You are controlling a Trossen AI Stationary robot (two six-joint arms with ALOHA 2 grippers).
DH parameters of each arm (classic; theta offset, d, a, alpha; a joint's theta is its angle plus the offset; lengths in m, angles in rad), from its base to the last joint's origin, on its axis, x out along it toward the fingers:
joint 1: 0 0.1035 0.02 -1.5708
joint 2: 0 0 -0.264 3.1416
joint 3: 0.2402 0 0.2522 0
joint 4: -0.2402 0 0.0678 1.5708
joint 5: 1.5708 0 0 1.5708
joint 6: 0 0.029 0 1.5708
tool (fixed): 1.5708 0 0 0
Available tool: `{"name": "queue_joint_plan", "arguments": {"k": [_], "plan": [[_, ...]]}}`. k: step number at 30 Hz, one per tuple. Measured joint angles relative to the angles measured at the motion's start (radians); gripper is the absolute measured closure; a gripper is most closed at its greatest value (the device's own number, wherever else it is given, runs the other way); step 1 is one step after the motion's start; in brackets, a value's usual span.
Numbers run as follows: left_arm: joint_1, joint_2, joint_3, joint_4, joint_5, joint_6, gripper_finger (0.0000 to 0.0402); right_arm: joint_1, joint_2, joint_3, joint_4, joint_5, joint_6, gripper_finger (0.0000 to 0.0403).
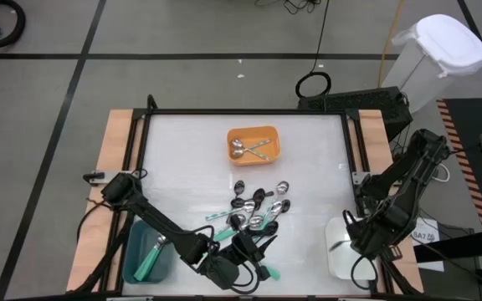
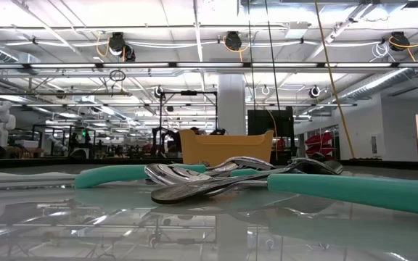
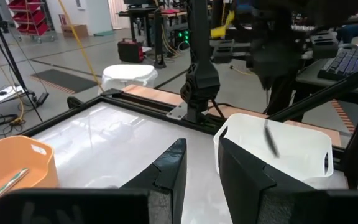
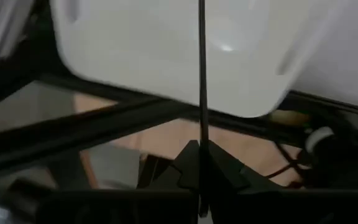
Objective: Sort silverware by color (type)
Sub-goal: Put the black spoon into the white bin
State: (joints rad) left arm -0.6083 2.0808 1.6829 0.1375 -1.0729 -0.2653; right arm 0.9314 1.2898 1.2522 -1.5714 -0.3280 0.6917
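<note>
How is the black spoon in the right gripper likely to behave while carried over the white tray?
Held by the right gripper, the black spoon sticks straight out without sagging, so it is probably stiff. It looks thin and likely light. Pinched near one end, it might pivot or slip above the white tray.

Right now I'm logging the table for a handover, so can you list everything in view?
Orange tray: one, far centre, holding two silver spoons.
Teal tray: one, near left, holding teal-handled spoons.
White tray: one, near right.
Loose spoon pile: black, silver and teal-handled, table centre.
Left pincer: partly open, at the pile's near edge, nothing gripped.
Right pincer: shut on a black spoon, over the white tray.
</note>
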Motion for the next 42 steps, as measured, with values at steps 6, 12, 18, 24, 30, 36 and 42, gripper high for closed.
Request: {"name": "queue_joint_plan", "arguments": {"k": [6, 12, 18, 24, 30, 36, 42], "plan": [[0.002, 0.000, 0.000, -0.002, 0.000, -0.001, 0.0307, -0.007, 0.065, 0.000, 0.001, -0.096, -0.149, 0.0397], [0.002, 0.000, 0.000, -0.006, 0.000, -0.002, 0.0307, -0.036, 0.156, 0.000, 0.001, -0.110, -0.258, 0.0397], [0.002, 0.000, 0.000, -0.006, 0.000, -0.002, 0.0307, -0.068, 0.225, 0.000, 0.000, -0.123, -0.346, 0.0397], [0.002, 0.000, -0.001, -0.007, 0.000, -0.002, 0.0307, -0.093, 0.266, -0.002, 0.000, -0.147, -0.428, 0.0397], [0.002, 0.000, -0.001, -0.016, 0.000, -0.001, 0.0307, -0.094, 0.301, -0.002, 0.000, -0.108, -0.521, 0.0386], [0.002, 0.000, -0.001, -0.041, 0.000, -0.009, 0.0307, -0.094, 0.336, -0.003, 0.000, -0.038, -0.576, 0.0361], [0.002, 0.000, -0.001, -0.047, 0.001, -0.011, 0.0307, -0.095, 0.347, -0.003, -0.001, 0.020, -0.567, 0.0325]]}}
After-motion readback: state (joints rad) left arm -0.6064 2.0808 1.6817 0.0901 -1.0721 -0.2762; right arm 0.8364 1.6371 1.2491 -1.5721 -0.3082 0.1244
